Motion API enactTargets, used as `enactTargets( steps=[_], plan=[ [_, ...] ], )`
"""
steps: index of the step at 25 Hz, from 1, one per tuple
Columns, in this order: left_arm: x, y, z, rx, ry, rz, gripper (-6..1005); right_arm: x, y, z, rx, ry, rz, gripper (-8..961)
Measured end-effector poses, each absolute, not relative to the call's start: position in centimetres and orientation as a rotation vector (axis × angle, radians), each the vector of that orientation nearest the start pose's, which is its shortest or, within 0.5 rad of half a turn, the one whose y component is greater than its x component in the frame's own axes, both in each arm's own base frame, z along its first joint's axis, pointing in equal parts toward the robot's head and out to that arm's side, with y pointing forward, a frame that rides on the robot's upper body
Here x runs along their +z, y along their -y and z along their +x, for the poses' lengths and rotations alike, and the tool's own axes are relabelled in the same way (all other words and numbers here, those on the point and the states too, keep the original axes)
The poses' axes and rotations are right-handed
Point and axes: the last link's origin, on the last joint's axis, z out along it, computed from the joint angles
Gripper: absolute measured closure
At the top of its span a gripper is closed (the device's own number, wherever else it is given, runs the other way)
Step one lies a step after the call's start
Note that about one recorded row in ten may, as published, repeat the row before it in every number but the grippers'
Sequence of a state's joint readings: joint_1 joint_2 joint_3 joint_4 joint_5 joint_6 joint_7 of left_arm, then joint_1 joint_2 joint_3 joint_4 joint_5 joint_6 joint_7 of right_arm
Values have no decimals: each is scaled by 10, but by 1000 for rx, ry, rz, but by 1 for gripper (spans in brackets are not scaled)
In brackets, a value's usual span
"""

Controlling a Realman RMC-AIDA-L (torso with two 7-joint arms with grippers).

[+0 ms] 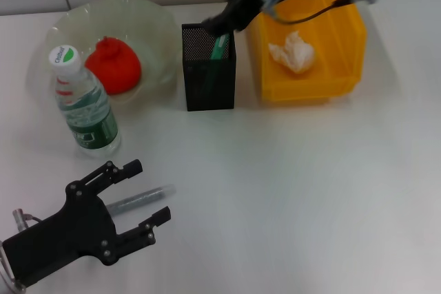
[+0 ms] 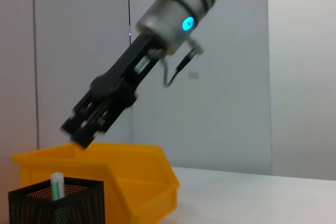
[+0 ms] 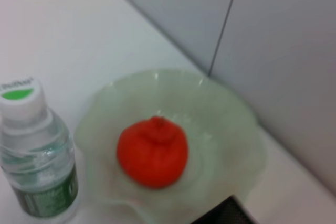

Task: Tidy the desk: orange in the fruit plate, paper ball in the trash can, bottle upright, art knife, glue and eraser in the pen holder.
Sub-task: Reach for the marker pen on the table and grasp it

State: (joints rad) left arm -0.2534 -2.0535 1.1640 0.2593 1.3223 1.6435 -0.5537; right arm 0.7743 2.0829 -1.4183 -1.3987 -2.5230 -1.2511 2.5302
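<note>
Bottle (image 1: pixel 84 101) is standing upright showing a green label, print unreadable. Left gripper (image 1: pixel 143 192) is hovering spread over a grey tube (image 1: pixel 140 200); right gripper's (image 1: pixel 222 24) fingers, can't tell.

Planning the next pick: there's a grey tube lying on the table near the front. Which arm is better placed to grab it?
The left. The left gripper sits open right beside the grey tube, its fingers on either side of it. The right gripper is far off, above the black mesh pen holder by the yellow bin.
</note>
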Motion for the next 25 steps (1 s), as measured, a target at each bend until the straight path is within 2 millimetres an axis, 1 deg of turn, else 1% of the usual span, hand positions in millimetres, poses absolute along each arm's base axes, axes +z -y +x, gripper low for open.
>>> enactTargets(
  steps=[2, 3, 4, 7, 9, 12, 13, 14, 15, 17, 18, 19, 22, 25],
  plan=[
    [-46, -216, -301, -1001, 205, -2508, 298, 23, -389, 73, -5, -410, -2508, 302],
    [-45, -217, -301, -1000, 197, -2506, 299, 38, -367, 79, 89, -388, -2485, 303],
    [-45, -217, -301, -1000, 197, -2506, 299, 38, -367, 79, 89, -388, -2485, 304],
    [-43, -219, -301, -1002, 187, -2507, 299, 49, -336, 93, 214, -354, -2498, 306],
    [-42, -221, -299, -1006, 176, -2508, 300, 50, -313, 106, 346, -314, -2528, 305],
    [-40, -223, -297, -1013, 157, -2506, 300, 47, -287, 126, 538, -265, -2562, 304],
    [-39, -223, -297, -1015, 153, -2507, 300, 43, -275, 143, 678, -238, -2560, 304],
    [-39, -224, -296, -1019, 149, -2508, 301, 43, -275, 143, 678, -238, -2560, 304],
    [-39, -225, -295, -1022, 147, -2508, 301, 41, -269, 153, 743, -216, -2549, 304],
    [-38, -226, -294, -1027, 146, -2511, 301, 36, -262, 171, 812, -174, -2529, 305],
    [-38, -226, -294, -1027, 146, -2511, 301, 24, -255, 194, 850, -149, -2516, 305],
    [-37, -227, -293, -1031, 149, -2514, 302, 24, -255, 194, 850, -149, -2516, 305],
    [-36, -228, -292, -1038, 157, -2521, 302, 7, -246, 224, 881, -154, -2494, 306],
    [-32, -229, -294, -1032, 191, -2542, 303, -3, -240, 248, 878, -231, -2487, 296]
  ],
)
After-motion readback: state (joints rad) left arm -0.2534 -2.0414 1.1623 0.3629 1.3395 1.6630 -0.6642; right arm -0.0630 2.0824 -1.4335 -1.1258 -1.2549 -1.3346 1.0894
